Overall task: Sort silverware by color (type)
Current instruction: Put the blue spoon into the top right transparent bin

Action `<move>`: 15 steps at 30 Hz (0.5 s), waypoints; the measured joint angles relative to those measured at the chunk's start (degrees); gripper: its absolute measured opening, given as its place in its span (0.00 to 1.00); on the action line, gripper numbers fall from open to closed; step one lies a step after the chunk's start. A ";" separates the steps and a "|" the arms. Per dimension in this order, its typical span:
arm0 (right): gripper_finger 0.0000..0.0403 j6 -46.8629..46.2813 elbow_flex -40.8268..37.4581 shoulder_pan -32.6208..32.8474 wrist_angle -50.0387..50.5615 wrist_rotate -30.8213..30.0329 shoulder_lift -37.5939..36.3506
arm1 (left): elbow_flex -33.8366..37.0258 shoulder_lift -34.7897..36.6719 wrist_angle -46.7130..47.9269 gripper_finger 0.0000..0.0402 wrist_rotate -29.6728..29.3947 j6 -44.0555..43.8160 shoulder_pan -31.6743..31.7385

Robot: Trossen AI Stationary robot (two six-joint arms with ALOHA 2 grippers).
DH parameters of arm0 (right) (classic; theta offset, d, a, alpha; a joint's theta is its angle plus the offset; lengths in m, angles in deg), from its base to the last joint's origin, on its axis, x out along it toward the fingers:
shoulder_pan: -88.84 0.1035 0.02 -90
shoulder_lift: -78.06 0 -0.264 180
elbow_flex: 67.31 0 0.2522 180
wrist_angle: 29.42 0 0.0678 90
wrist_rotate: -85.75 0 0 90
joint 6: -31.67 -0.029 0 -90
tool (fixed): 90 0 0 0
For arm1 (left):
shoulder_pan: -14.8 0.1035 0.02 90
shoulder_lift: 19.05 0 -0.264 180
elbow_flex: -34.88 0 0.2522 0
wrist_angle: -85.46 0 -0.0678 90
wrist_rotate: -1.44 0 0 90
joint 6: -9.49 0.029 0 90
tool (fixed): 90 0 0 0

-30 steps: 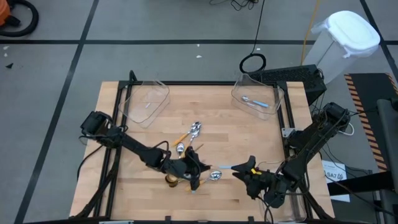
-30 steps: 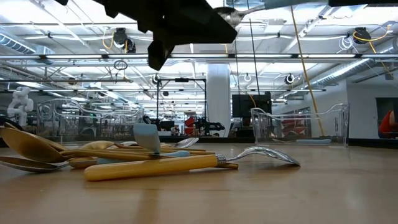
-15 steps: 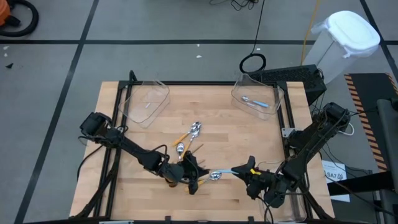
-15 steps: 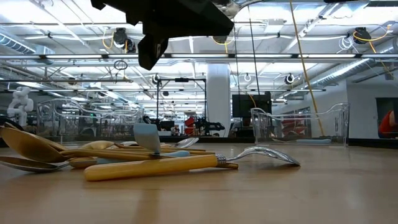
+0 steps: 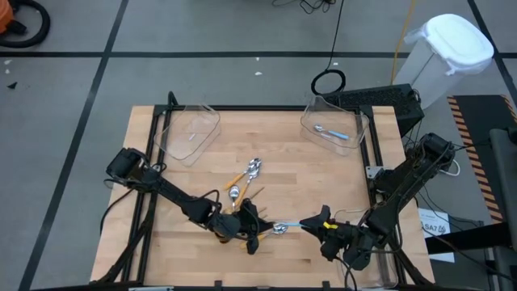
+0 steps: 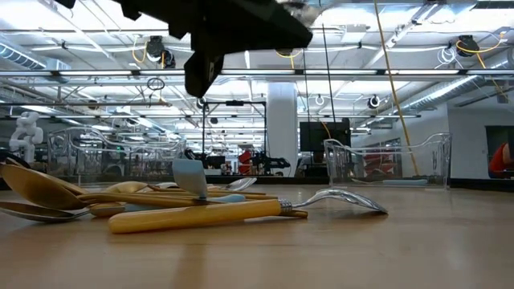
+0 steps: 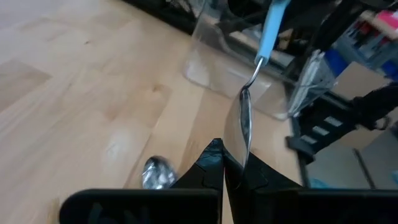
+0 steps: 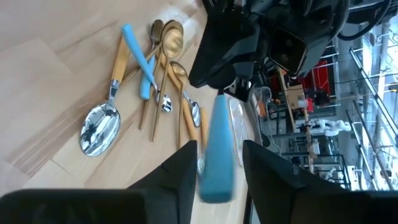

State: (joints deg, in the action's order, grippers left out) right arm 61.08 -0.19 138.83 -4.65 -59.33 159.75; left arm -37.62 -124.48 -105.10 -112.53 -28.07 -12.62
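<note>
A light-blue-handled spoon (image 5: 292, 225) hangs level above the table's near middle, between my two grippers. My left gripper (image 5: 265, 231) is shut on its silver bowl. The handle (image 8: 216, 146) runs in between the parted fingers of my right gripper (image 5: 317, 226), close beside one finger (image 8: 181, 167), with a gap to the other. More silverware lies on the wood: orange-handled spoons (image 5: 249, 171), gold spoons (image 8: 171, 38) and a blue-handled one (image 8: 138, 57), heaped together (image 6: 120, 201). My left gripper pinches the spoon's silver bowl (image 7: 241, 127) edge-on between its two fingers, coming nearly level from the table's left. The spoon sticks out ahead of the fingers, clear of the table, handle toward my right gripper. Whether my right gripper touches the handle, I cannot tell.
A clear bin (image 5: 192, 131) stands at the far left. Another clear bin (image 5: 349, 120) at the far right holds a blue-handled spoon (image 5: 331, 132). A third clear bin (image 7: 214, 59) sits by the near right corner under my right arm. Bare wood lies around the heap.
My left gripper has shifted slightly toward the table's near edge with the spoon. The spoon's blue handle now reaches farther in between my right gripper's fingers than it did a second ago.
</note>
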 joint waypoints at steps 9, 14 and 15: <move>0.18 0.25 0.00 -0.02 -0.03 -0.24 0.00 | -0.02 0.00 0.23 0.01 0.12 -0.49 -0.02; 0.15 0.20 0.00 -0.04 -0.06 -0.38 0.00 | -0.02 0.00 0.23 0.01 0.19 -0.31 -0.02; 0.15 0.04 0.00 -0.07 -0.06 -0.38 0.00 | -0.02 0.00 0.23 0.01 0.17 -0.01 -0.02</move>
State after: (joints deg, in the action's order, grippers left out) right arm 61.13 -0.19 138.77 -4.70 -59.71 159.75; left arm -37.64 -124.47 -104.87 -112.36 -28.08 -12.64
